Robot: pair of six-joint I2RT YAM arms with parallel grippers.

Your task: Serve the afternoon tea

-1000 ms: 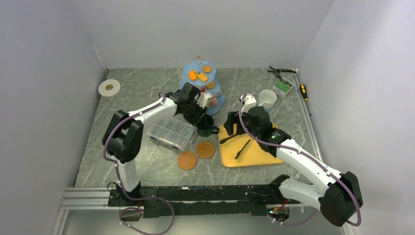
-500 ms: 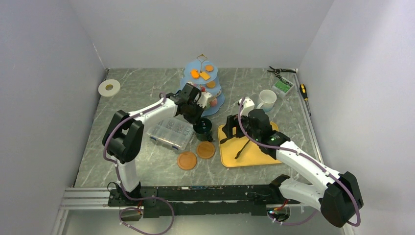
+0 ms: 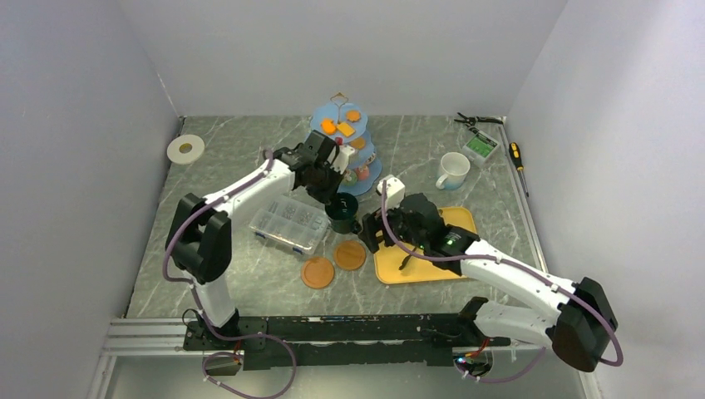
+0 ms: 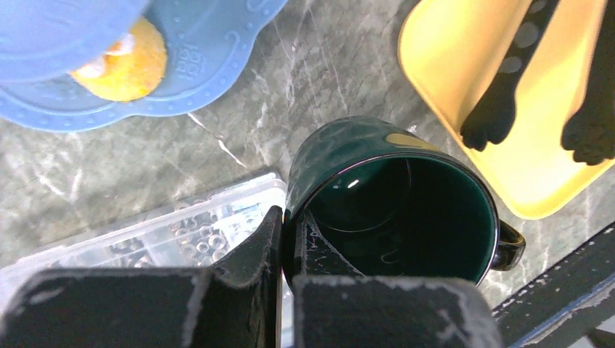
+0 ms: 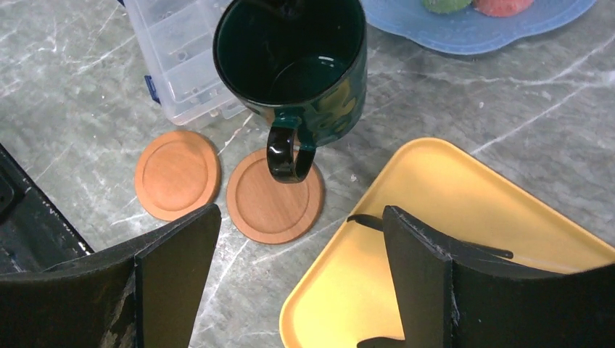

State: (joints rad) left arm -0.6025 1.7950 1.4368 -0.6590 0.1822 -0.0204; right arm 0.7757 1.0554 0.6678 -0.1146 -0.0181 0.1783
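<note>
My left arm (image 3: 249, 187) rises from its base, bends at the elbow and reaches forward and to the right, with the wrist tipped downward. My left gripper (image 4: 284, 225) is pinched tight, one finger (image 4: 246, 254) outside and the other inside the rim of the dark-green mug (image 4: 341, 145). My right arm (image 3: 507, 270) stretches low from its base, forward and to the left towards the middle. My right gripper (image 5: 301, 217) points at my left one, near it but apart, its two dark fingers (image 5: 174, 268) spread wide.
</note>
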